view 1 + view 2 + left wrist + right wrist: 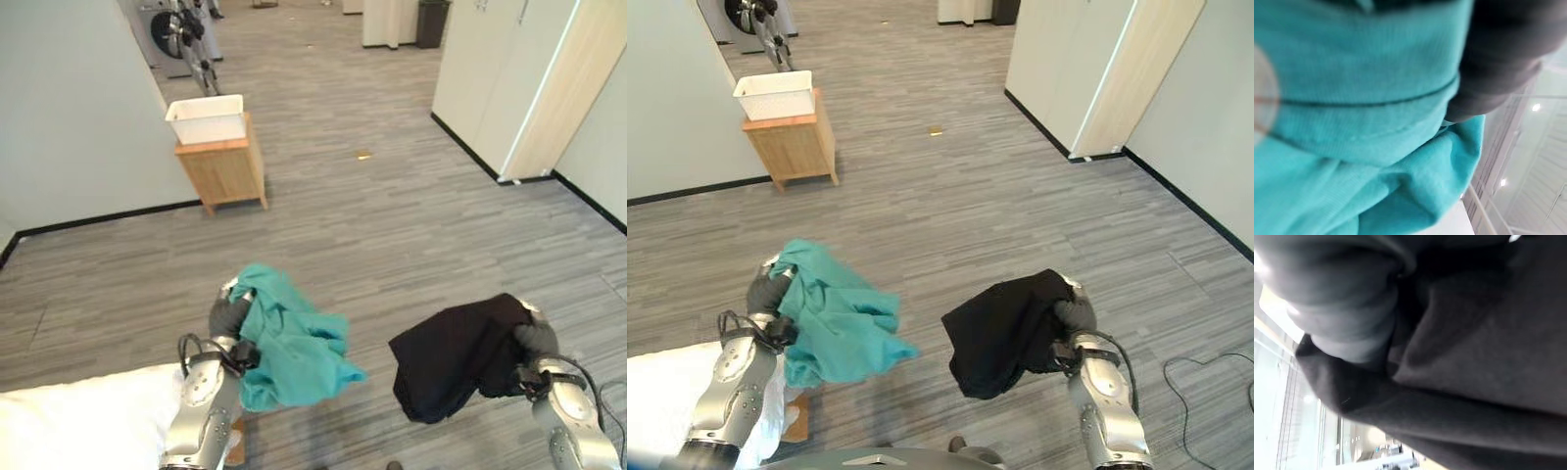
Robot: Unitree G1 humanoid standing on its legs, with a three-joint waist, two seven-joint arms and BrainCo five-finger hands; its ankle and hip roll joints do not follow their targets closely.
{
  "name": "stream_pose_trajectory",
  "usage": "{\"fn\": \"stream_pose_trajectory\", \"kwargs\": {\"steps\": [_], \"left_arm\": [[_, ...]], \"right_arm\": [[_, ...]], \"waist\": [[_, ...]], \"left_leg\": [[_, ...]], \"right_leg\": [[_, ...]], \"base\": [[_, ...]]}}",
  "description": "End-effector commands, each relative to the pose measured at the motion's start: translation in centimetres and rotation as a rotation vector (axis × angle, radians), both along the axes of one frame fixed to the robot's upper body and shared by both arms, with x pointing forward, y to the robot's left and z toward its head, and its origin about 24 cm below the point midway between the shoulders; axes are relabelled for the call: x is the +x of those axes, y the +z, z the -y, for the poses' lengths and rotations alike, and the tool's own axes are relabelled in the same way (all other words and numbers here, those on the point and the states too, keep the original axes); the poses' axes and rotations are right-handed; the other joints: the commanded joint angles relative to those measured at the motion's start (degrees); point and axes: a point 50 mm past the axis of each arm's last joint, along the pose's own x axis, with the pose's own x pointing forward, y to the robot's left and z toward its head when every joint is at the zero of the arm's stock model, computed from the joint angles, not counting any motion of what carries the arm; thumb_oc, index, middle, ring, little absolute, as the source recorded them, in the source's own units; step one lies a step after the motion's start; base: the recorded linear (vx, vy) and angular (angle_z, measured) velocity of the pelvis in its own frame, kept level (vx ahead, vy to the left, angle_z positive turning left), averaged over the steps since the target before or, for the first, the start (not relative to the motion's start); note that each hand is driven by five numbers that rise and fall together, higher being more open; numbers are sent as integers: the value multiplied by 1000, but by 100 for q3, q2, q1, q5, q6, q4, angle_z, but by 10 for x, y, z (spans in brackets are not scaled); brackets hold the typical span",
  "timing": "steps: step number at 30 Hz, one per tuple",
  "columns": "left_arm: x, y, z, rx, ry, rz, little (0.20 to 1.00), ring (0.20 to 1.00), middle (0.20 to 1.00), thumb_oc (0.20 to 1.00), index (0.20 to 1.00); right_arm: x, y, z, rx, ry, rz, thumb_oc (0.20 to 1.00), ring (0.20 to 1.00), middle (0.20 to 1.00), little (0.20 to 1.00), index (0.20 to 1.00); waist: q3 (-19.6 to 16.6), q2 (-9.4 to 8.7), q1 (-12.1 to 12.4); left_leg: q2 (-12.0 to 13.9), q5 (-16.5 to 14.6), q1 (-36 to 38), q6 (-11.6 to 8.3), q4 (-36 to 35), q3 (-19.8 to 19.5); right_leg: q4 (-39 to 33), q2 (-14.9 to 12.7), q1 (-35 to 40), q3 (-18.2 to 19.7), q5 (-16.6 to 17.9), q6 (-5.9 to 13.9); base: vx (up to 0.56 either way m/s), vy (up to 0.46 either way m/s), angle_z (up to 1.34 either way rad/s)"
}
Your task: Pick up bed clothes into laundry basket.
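A teal garment (pixel 294 343) hangs in the air from my left hand (pixel 228 315), whose fingers are curled into its top edge; the same teal cloth (pixel 1361 122) sits close before the left wrist camera. My right hand (pixel 536 340) is shut on a black garment (pixel 453 354), which droops toward the middle; its dark cloth (pixel 1474 357) covers the right wrist view. A white laundry basket (pixel 208 118) sits on a small wooden cabinet (pixel 224 169) far ahead by the left wall. Both garments are held well short of it.
A white bed corner (pixel 88 421) lies at the lower left beside my left arm. Grey wood-look floor (pixel 392 225) stretches open between me and the cabinet. White cupboards (pixel 519 78) line the right side. A washing machine (pixel 162 34) stands at the far back left.
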Motion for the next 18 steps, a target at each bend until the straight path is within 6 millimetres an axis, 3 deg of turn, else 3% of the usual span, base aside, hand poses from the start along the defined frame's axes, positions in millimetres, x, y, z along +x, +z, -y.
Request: {"fn": "stream_pose_trajectory", "kwargs": {"steps": [1,6,12,18], "left_arm": [[10,42,-14,116,44,199,200,200,200,200,200],[-6,41,-36,130,149,193,200,200,200,200,200],[-14,34,-43,117,199,167,200,200,200,200,200],[-13,35,-46,129,209,164,200,200,200,200,200]], "right_arm": [[16,36,3,-44,-25,213,200,200,200,200,200],[26,43,-8,-98,51,227,200,200,200,200,200],[38,52,-26,-103,149,263,200,200,200,200,200],[39,54,-20,-123,121,264,200,200,200,200,200]], "waist": [[-107,-86,159],[-109,-86,417],[-73,-125,621],[-22,-116,616]], "left_leg": [[285,29,-119,-228,112,226],[206,53,-204,-210,102,66],[106,17,-275,-165,136,-95],[6,-70,-343,-57,174,-6]], "right_leg": [[523,-447,-249,-600,-390,395],[490,-521,-205,-748,-382,406],[458,-609,-139,-878,-385,431],[554,-732,-274,-747,-344,537]], "base": [[14,21,7],[9,33,14],[18,36,22],[39,83,2]]}}
